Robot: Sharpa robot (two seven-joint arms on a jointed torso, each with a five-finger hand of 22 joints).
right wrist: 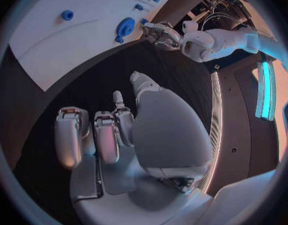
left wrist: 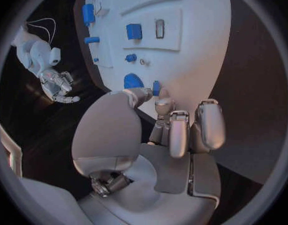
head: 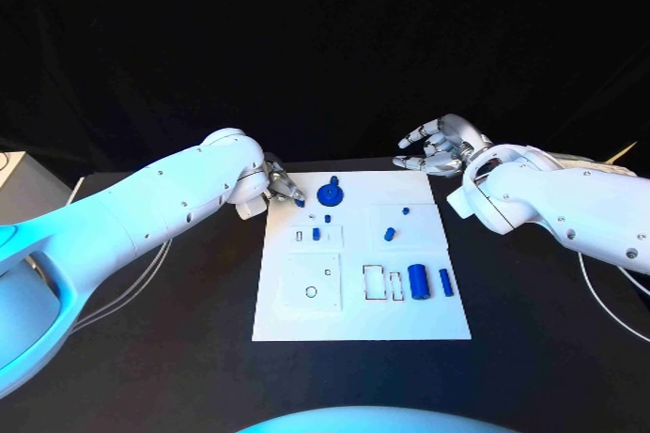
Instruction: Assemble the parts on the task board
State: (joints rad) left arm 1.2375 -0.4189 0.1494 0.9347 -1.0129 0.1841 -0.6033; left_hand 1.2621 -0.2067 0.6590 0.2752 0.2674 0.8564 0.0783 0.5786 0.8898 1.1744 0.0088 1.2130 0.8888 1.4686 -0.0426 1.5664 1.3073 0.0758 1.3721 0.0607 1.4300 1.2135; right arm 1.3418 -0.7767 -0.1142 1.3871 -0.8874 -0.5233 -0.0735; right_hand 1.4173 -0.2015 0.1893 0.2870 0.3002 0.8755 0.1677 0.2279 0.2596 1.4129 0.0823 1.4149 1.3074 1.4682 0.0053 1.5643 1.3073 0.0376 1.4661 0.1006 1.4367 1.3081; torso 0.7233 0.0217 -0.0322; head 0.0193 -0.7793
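- The left hand (head: 278, 187) is seen at the far left corner of the task board (head: 363, 322), its fingertips (left wrist: 164, 105) lowered to the board's surface.
- A small blue peg (left wrist: 156, 88) is pinched between those fingertips, right at the board's edge.
- A larger round blue part (head: 331, 193) lies on the board just beside the left hand, toward the board's middle.
- Further from that hand, several small blue pieces (head: 389, 234) are scattered over the middle of the board.
- A blue cylinder (head: 419, 281) and a slimmer blue rod (head: 444, 282) lie side by side toward the near right part of the board, well apart from both hands.
- The right hand (head: 436, 144) is held above the bench (head: 162, 358) just beyond the board's far right corner, fingers spread and loosely curled, nothing held in it.
- The right hand touches neither the board nor any part.
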